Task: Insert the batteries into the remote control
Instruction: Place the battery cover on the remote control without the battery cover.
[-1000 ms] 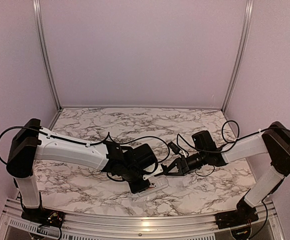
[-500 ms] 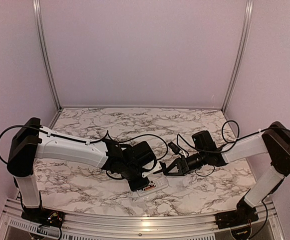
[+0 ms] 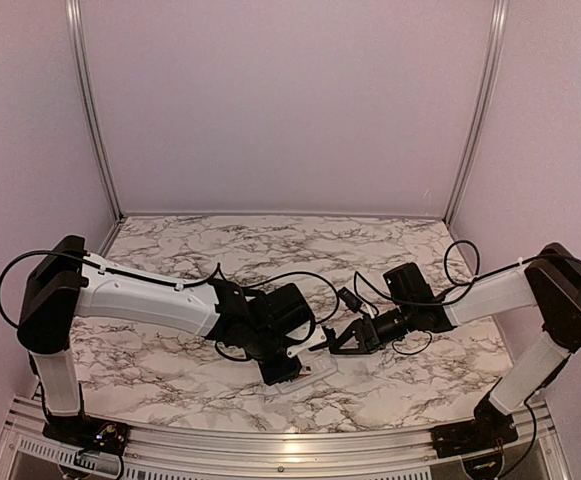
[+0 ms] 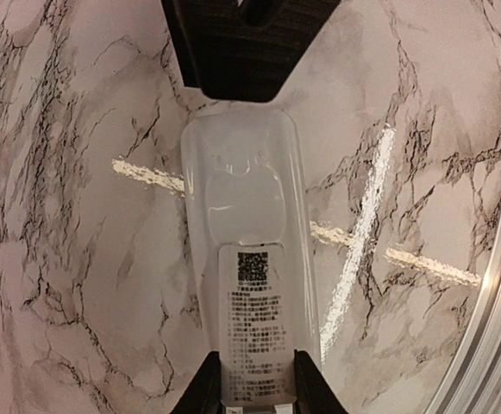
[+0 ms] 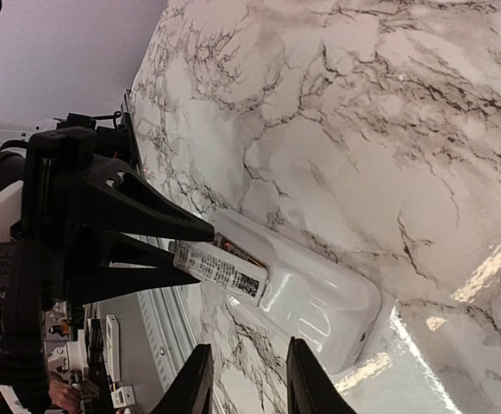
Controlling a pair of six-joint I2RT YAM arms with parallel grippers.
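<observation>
The white remote control (image 4: 241, 190) lies back-up on the marble table, also seen as remote control (image 3: 308, 374) and remote control (image 5: 319, 297). My left gripper (image 4: 257, 392) is shut on the labelled battery cover (image 4: 257, 328) at the remote's near end. In the right wrist view the battery cover (image 5: 220, 267) sits slightly raised over the recess, and one coppery battery (image 5: 240, 251) shows under it. My right gripper (image 5: 246, 379) hovers just off the remote's side, jaws apart with nothing between them. From above, the right gripper (image 3: 328, 345) points at the left gripper (image 3: 288, 368).
A metal rail (image 4: 491, 328) runs along the table's near edge, close to the remote. The right arm's dark body (image 4: 241, 43) stands just past the remote's far end. Loose black cables (image 3: 300, 280) arc over the middle of the table. Plain walls enclose three sides.
My right gripper has dipped slightly toward the remote. The left arm has barely moved while keeping its hold on the cover.
</observation>
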